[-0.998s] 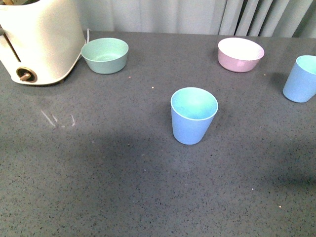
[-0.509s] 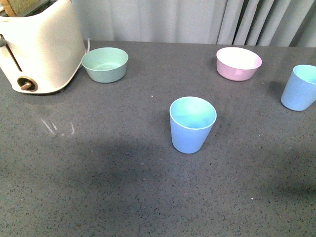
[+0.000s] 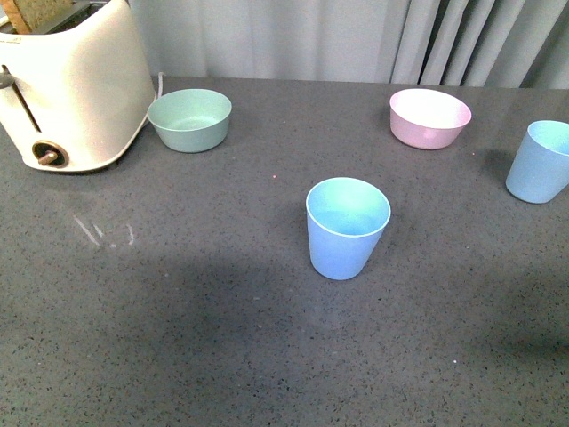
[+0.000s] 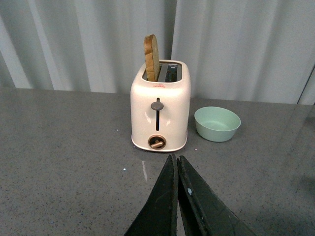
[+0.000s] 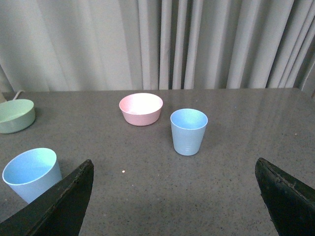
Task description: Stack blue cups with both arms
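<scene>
- Standing upright and well apart on the grey worktop [image 3: 178,347], both blue and not yet stacked: the middle cup [image 3: 348,229] sits mid-worktop, the right-hand cup [image 3: 540,163] near the right edge, not far from the pink bowl [image 3: 429,117].
- Right gripper [image 5: 173,164] hangs with fingers spread wide, facing the right-hand cup, probably so it can straddle that one.
- Left gripper [image 4: 175,160] has its fingers pressed together on nothing, pointing at the toaster [image 4: 160,115] beside the green bowl [image 4: 217,123], away from both cups.
- Neither arm shows in the front view.
</scene>
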Controlling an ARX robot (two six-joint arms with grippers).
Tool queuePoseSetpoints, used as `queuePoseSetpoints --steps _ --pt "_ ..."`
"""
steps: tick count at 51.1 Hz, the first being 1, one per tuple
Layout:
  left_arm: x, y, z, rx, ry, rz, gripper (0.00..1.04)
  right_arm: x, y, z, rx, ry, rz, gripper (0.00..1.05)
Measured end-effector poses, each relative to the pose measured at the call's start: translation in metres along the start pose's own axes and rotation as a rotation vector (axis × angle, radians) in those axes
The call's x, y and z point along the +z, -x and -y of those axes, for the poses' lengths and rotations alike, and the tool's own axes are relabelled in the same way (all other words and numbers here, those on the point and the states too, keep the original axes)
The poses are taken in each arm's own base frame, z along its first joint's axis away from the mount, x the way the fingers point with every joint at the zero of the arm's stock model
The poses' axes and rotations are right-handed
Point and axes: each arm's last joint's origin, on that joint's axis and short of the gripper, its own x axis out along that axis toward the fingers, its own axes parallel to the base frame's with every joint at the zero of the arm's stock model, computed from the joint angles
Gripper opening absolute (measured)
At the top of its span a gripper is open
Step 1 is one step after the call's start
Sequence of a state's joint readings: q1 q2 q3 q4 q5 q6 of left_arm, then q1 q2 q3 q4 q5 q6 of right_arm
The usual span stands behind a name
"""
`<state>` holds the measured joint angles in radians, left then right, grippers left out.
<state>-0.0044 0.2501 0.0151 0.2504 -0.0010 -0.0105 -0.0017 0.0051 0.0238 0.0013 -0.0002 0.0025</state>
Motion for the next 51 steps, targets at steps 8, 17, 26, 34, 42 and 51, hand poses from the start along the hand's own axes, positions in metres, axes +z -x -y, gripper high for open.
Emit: queuePoseSetpoints --steps 8,17,26,34,42,51 --pt "0.0 0.003 0.0 0.0 0.0 0.001 0.02 0.0 0.0 0.0 0.0 0.0 0.0 0.96" --pt "-0.005 0.013 0.0 0.0 0.0 -0.033 0.02 0.0 0.0 0.0 0.0 0.0 0.0 0.96" --pt "-0.003 0.016 0.0 0.0 0.0 -0.006 0.02 0.0 0.0 0.0 0.0 0.0 0.0 0.96" --pt "-0.003 0.016 0.0 0.0 0.0 -0.008 0.02 0.0 0.0 0.0 0.0 0.0 0.0 0.96" --pt "-0.003 0.016 0.0 0.0 0.0 -0.008 0.23 0.0 0.0 0.0 -0.007 -0.009 -0.016 0.96" --pt "-0.003 0.016 0.0 0.0 0.0 -0.009 0.58 -0.002 -0.019 0.007 -0.067 -0.096 -0.404 0.96"
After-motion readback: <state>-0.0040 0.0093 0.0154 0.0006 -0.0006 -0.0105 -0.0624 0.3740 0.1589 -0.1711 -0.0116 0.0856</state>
